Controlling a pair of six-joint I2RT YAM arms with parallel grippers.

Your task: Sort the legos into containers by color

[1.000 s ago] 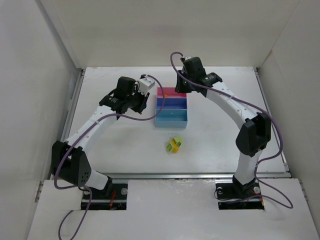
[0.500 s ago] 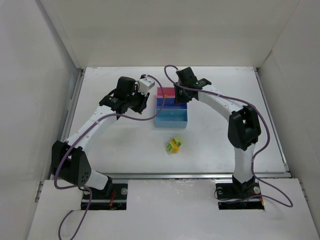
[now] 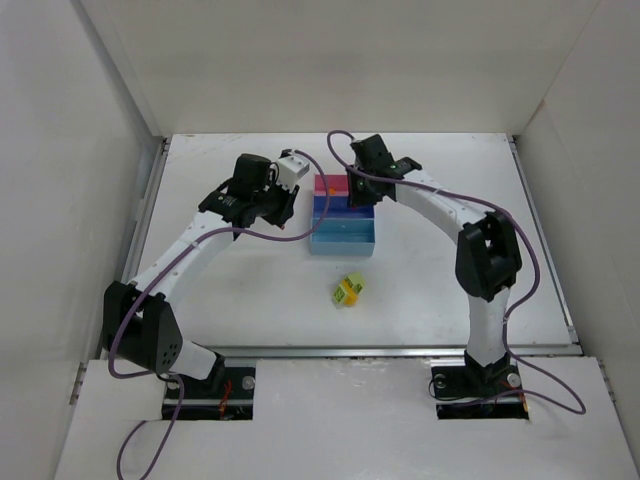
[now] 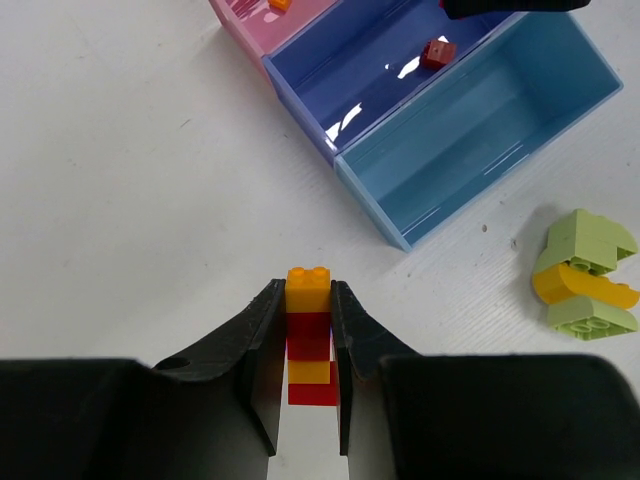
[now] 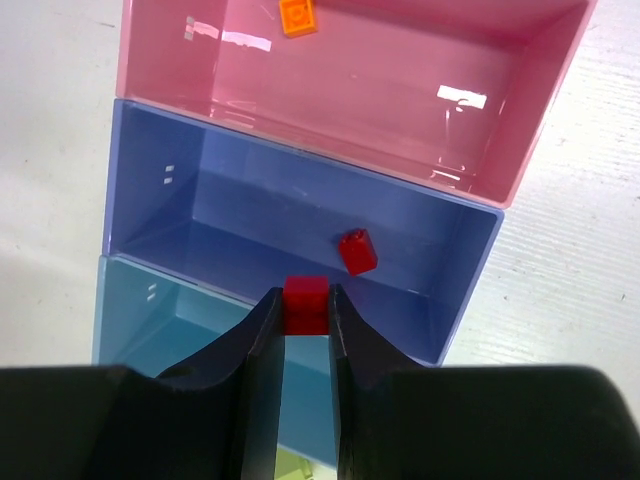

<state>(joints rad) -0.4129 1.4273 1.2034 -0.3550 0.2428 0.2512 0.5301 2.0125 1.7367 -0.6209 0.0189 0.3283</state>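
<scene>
The tray has a pink bin [image 5: 420, 60], a dark blue bin [image 5: 250, 210] and a light blue bin [image 5: 150, 320]. My right gripper [image 5: 305, 305] is shut on a red brick [image 5: 306, 303] above the dark blue bin, where another red brick [image 5: 357, 250] lies. An orange brick [image 5: 297, 15] lies in the pink bin. My left gripper [image 4: 303, 300] is shut on a stack of orange and red bricks [image 4: 309, 335], held above the table left of the tray [image 3: 343, 214]. A lime-green and yellow brick cluster [image 4: 583, 272] lies on the table in front of the tray.
White walls enclose the table on the left, back and right. The lime-green cluster also shows in the top view [image 3: 348, 290], between the tray and the table's front edge.
My right arm has moved down over the tray's dark blue bin. The left arm has not moved.
</scene>
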